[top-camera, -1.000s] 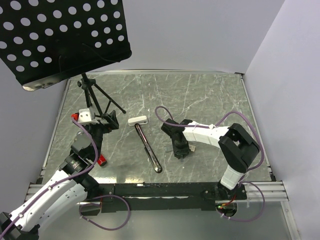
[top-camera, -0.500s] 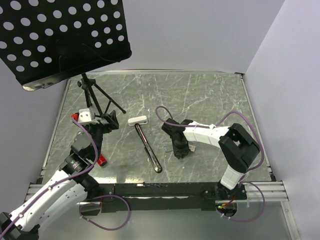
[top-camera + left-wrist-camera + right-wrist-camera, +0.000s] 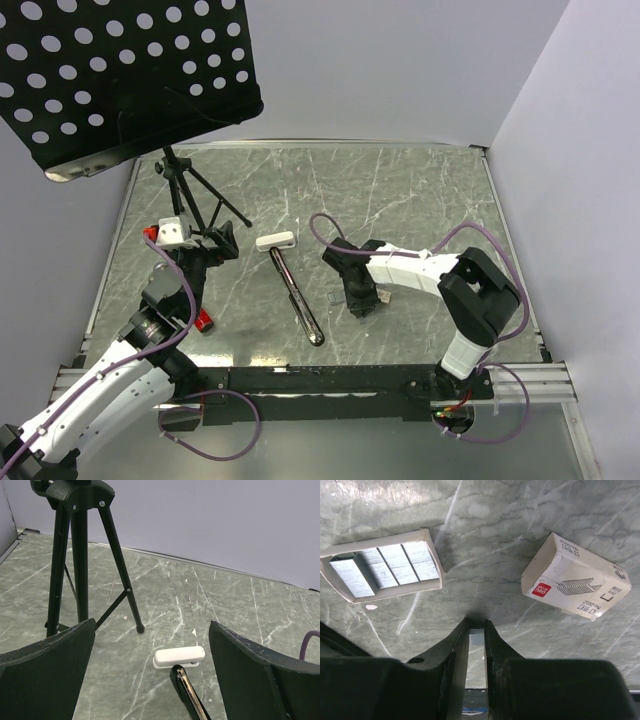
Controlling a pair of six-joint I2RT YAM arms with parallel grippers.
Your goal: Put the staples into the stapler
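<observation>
The stapler lies swung open on the table, its white part (image 3: 275,240) (image 3: 179,657) at the far end and its black and chrome arm (image 3: 298,295) (image 3: 192,700) running toward the near edge. The staples lie right of it: an open tray of strips (image 3: 382,572) (image 3: 336,296) and a pale box with red print (image 3: 575,582) (image 3: 381,297). My right gripper (image 3: 360,305) (image 3: 476,625) points down between them, jaws shut on one strip of staples (image 3: 477,639). My left gripper (image 3: 222,243) (image 3: 152,680) hangs open left of the stapler, holding nothing.
A black perforated music stand (image 3: 130,70) on a tripod (image 3: 190,190) (image 3: 75,555) stands at the back left, close to my left gripper. A small red object (image 3: 204,320) lies beside the left arm. Walls close in on the left, back and right.
My right gripper's jaws have narrowed onto the strip of staples. The left arm and the stapler have not moved.
</observation>
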